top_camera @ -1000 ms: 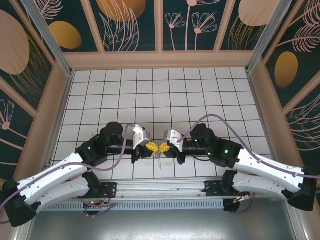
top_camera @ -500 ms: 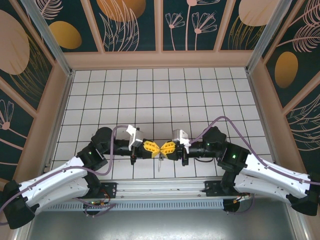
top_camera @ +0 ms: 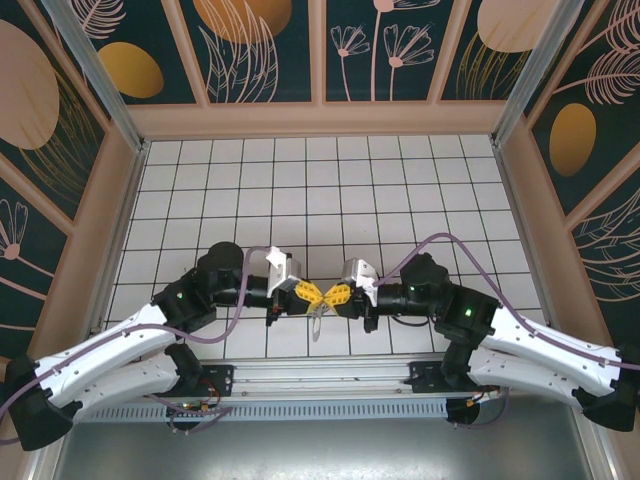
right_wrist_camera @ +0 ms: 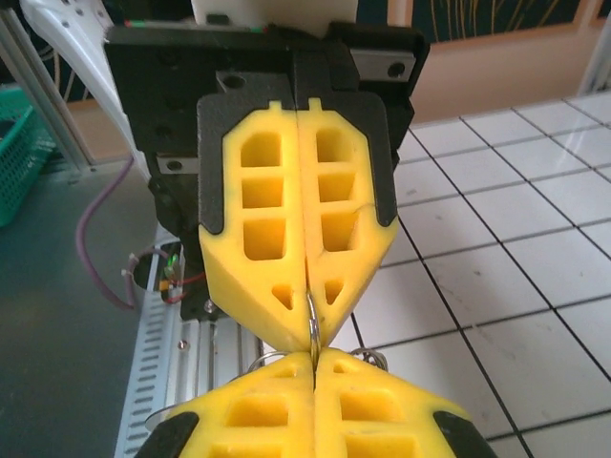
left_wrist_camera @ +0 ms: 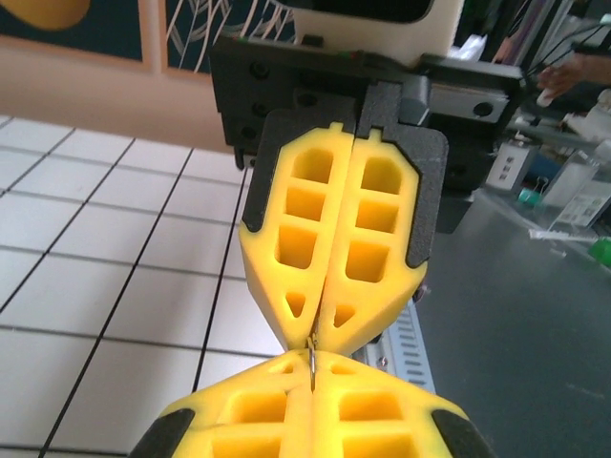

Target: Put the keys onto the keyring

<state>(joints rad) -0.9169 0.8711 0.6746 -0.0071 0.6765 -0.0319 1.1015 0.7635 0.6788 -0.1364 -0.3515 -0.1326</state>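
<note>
Quick status from my end on the keyring job. Starting on the left: the left gripper (top_camera: pixel 308 293) has its yellow fingers pressed nearly together, just a tiny gap. On the right wrist cam there's a thin curved wire pinched right in their seam. I read that as the small metal ring of the keyring (right_wrist_camera: pixel 311 326), with a couple of wire loops peeking out on either side just below it. So the keyring is up off the white tiled worktop (top_camera: pixel 330 190), held in mid-air close to the near edge, right where the two arms meet tip to tip. From above, a dangling sliver (top_camera: pixel 318 319) hangs under that meeting point. It could be a key or the beaded chain; it's too small for me to call. On the right, the right gripper (top_camera: pixel 334 295) is also clamped tight, and the same wire runs down into its seam, so both sides look to be nipping the ring. My guess is we're mid-threading, working a key onto the ring. I can't see any key that's clearly on, and I can't spot spare keys lying on the tiles, so I wouldn't count anything as done yet.
</note>
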